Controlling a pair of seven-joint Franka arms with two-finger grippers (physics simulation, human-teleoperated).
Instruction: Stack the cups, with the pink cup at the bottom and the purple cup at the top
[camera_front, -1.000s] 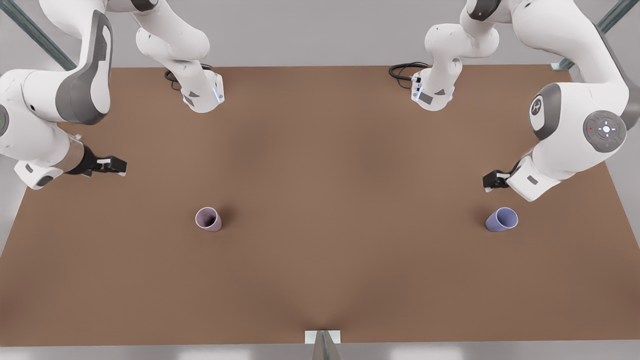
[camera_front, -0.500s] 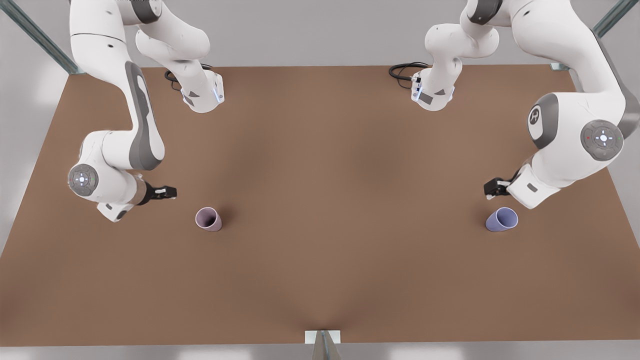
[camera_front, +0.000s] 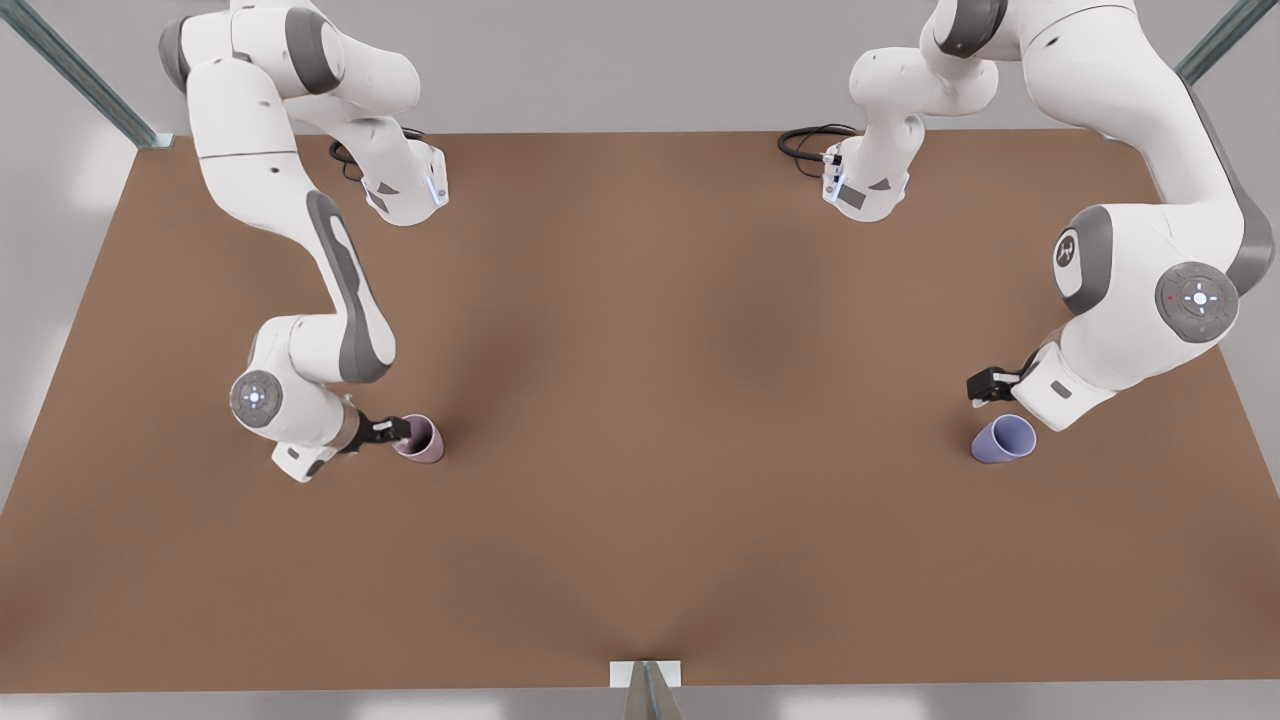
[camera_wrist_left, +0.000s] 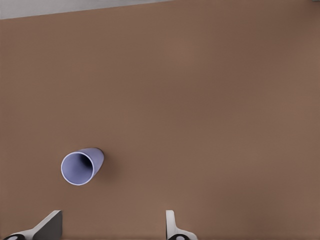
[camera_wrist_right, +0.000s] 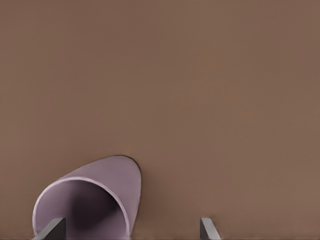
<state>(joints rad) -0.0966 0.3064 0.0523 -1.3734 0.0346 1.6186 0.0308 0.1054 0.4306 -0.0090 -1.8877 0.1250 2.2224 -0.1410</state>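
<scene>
Pink cup (camera_wrist_right: 95, 200) — between open fingers (camera_wrist_right: 52, 230).

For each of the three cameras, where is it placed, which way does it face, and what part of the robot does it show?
Front view: high above the table, looking down; both arms, pink cup, purple cup.
Left wrist view: on the arm at the front view's right, facing the purple cup; open left gripper.
Right wrist view: on the other arm, close over the pink cup; open right gripper.
Shared: each cup shows in the front view and one wrist view.
</scene>
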